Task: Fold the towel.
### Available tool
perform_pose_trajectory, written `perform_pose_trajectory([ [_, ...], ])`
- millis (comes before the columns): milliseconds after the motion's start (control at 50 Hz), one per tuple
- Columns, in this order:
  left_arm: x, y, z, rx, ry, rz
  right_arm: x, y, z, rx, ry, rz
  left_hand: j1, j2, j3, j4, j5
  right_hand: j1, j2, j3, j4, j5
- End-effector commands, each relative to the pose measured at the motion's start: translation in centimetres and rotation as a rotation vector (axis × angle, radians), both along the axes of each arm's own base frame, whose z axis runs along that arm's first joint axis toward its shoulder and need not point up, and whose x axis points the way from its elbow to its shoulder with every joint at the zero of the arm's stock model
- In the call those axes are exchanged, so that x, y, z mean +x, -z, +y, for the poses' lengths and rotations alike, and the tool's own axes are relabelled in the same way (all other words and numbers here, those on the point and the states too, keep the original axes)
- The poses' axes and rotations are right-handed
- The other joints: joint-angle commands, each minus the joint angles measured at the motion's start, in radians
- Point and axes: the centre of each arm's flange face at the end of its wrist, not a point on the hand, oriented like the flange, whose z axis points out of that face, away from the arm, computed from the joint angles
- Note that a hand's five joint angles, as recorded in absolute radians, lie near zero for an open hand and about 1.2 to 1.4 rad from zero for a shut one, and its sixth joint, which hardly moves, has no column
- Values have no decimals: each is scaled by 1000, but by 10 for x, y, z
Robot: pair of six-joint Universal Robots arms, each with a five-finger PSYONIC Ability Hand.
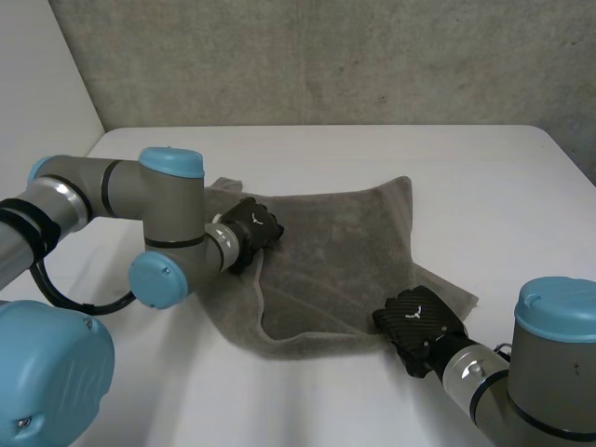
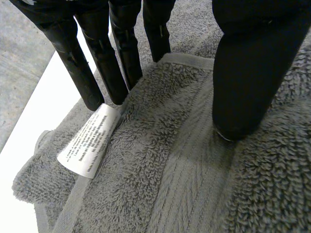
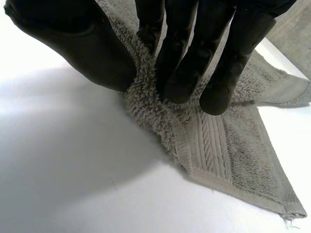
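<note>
On the white table (image 1: 419,168), grasp step for folding the towel (image 1: 335,251): left hand open over its hem by the label (image 2: 90,141), pinching bunched near edge with right hand (image 3: 189,58). Next, probably draw left hand's corner out to the left to spread the towel, keeping right hand still.

Bright, even, soft light
</note>
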Motion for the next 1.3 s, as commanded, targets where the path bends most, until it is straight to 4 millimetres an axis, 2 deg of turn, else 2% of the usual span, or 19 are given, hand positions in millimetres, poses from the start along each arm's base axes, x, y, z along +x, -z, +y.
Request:
perform_pose_trajectory([
  [20,5,-9,-1,-21,-50,-12,0,0,0,1,2,1,226,217,220,220,229,58,62,60,53,39],
  [140,10,-20,2,-35,-75,-13,0,1,-1,0,1,2,258,249,253,252,262,58,62,60,53,39],
  [300,20,-41,13,-69,-89,7,0,0,0,-1,-1,1,573,563,567,566,576,58,62,60,53,39],
  [340,32,-50,15,-93,-109,21,0,-1,0,-3,-1,1,669,660,663,663,672,58,62,60,53,39],
  [420,41,-60,20,-120,-126,38,0,-1,0,-4,-1,0,669,660,663,663,672,58,62,60,53,39],
  [460,53,-65,26,-127,-151,57,0,-2,0,-7,-1,-1,669,660,663,663,672,58,62,60,53,39],
  [520,61,-65,29,-116,-170,59,0,-2,0,-7,-1,-1,669,660,663,663,672,58,62,60,53,39],
  [620,94,-57,38,-49,-261,59,0,-3,0,-10,-1,-3,669,660,663,663,672,58,62,60,53,39],
  [740,120,-52,45,-30,-343,86,0,-4,0,-8,-1,-5,669,660,663,663,672,58,62,60,53,39],
  [840,146,-65,60,-94,-416,143,-1,-7,1,-3,9,-15,669,660,663,663,672,58,62,60,53,39],
  [960,156,-69,74,-127,-442,179,0,-12,1,-20,14,-19,669,660,663,663,672,58,62,60,53,39],
  [1040,159,-63,88,-122,-449,196,0,-14,-1,-26,15,-24,669,660,663,663,672,58,62,60,53,39],
  [1140,164,-60,89,-126,-478,235,0,-15,-3,-30,19,-29,669,660,663,663,672,58,62,60,53,39],
  [1160,166,-60,88,-127,-496,256,1,-15,-4,-30,21,-33,669,660,663,663,672,-86,-83,-85,-92,-105],
  [1180,166,-60,88,-127,-496,257,1,-16,-4,-30,21,-33,669,660,663,663,672,-87,-84,-86,-93,-106],
  [1220,168,-61,85,-126,-512,281,-1,-17,-8,-16,51,-56,669,660,663,663,672,-575,-572,-574,-581,-594],
  [1240,170,-63,83,-124,-527,304,-1,-17,-8,-16,51,-56,669,660,663,663,672,-578,-574,-577,-583,-597],
  [1280,171,-66,82,-124,-537,330,-10,-20,-19,15,113,-90,669,660,663,663,672,-859,-855,-858,-864,-878],
  [1300,172,-70,80,-130,-546,353,-10,-20,-19,15,114,-90,669,660,663,663,672,-859,-856,-858,-865,-878],
])
